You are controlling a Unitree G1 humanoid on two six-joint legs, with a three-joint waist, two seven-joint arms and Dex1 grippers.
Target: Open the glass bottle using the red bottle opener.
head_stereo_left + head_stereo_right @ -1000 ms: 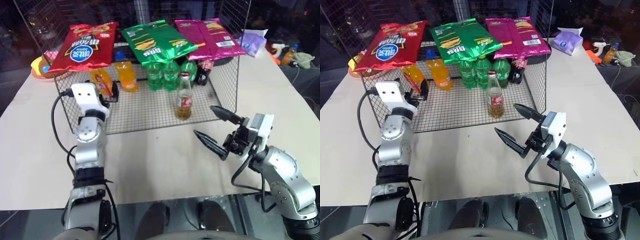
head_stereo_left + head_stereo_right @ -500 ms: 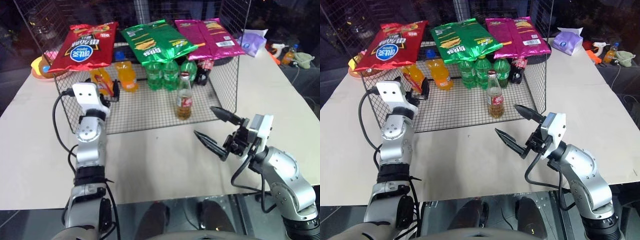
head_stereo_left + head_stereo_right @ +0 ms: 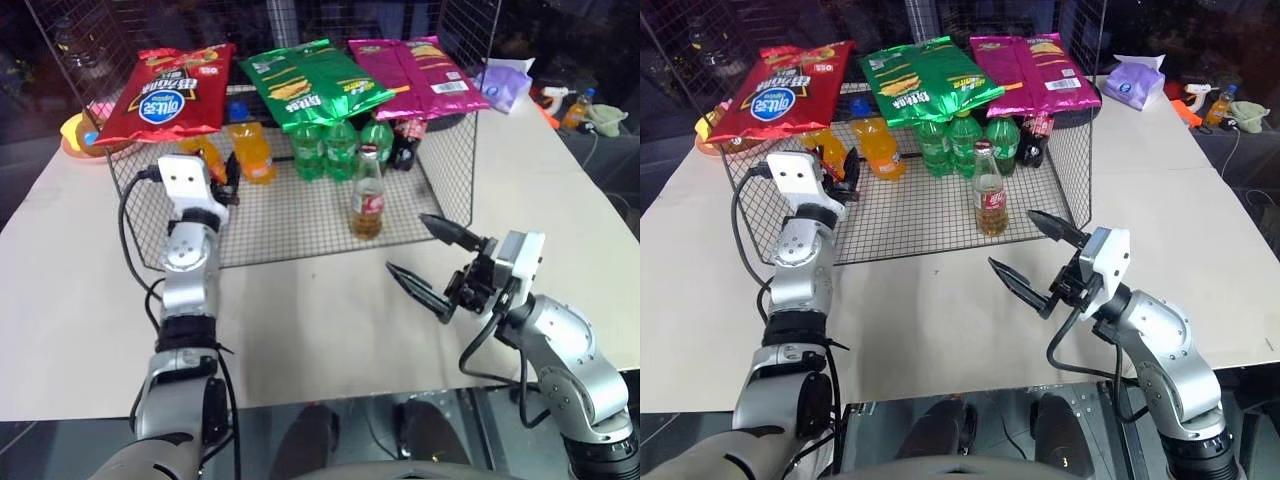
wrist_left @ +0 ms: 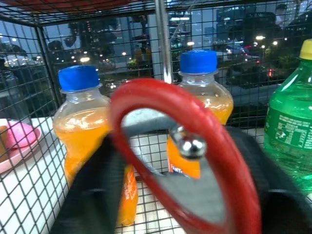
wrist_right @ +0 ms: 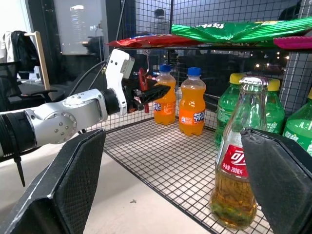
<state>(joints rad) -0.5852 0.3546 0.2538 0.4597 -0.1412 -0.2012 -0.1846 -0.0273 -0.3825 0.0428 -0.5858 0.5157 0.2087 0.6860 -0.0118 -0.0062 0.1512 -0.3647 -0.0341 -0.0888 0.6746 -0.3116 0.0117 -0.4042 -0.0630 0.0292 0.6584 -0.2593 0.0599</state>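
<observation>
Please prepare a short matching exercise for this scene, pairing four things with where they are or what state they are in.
Things:
1. red bottle opener
2. glass bottle
3. right gripper
4. green chip bag

Places or states:
A. lies on top of the wire rack
B. stands upright on the wire shelf, cap on
C. between the closing fingers of the left gripper
D. open and empty, held over the table in front of the rack

Pairs: 1-C, 2-B, 3-D, 4-A
</observation>
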